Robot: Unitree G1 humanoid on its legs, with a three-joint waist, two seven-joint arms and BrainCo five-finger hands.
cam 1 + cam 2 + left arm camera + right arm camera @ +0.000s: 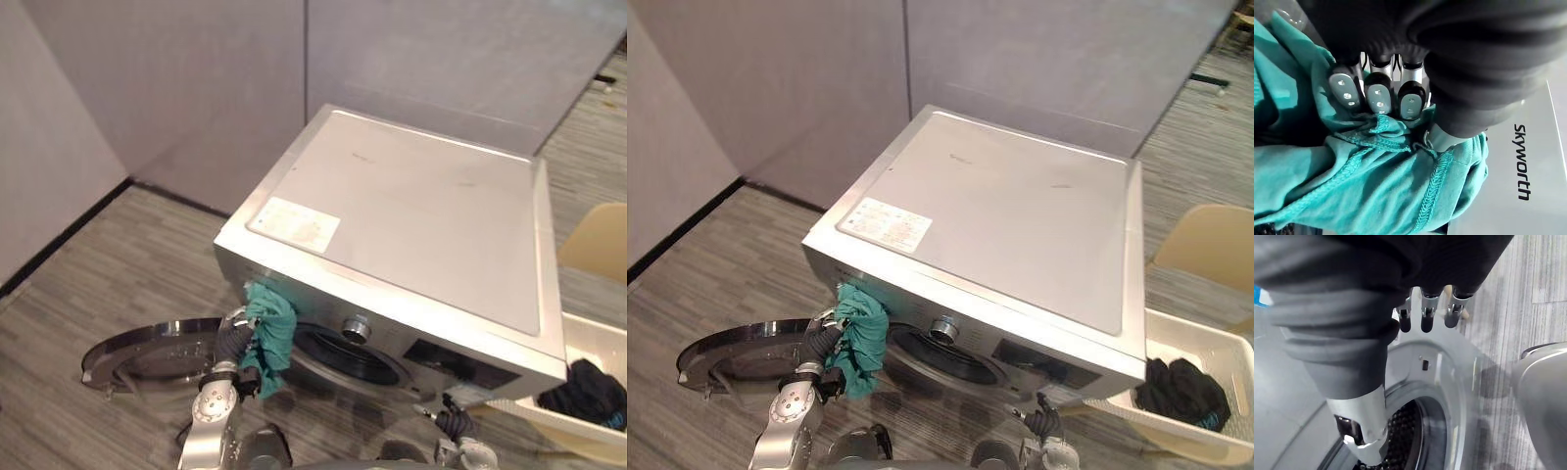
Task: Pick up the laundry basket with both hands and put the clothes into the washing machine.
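Note:
A silver front-loading washing machine (411, 206) stands before me, its round door (157, 357) swung open to the left and low over the floor. My left hand (235, 343) is up at the left edge of the drum opening (343, 354), its fingers (1376, 95) curled into a teal garment (269, 328) that hangs against the machine's front. The white laundry basket (598, 343) sits on a tan chair to the machine's right, with dark clothes (586, 392) inside. My right hand (453, 423) hovers low at the front's right side, fingers (1425, 316) loosely straight and holding nothing, the drum (1405, 431) beneath it.
The tan chair's back stands behind the basket on the right. Grey partition walls (196, 88) close off the back and left. The open door takes up floor room at my lower left.

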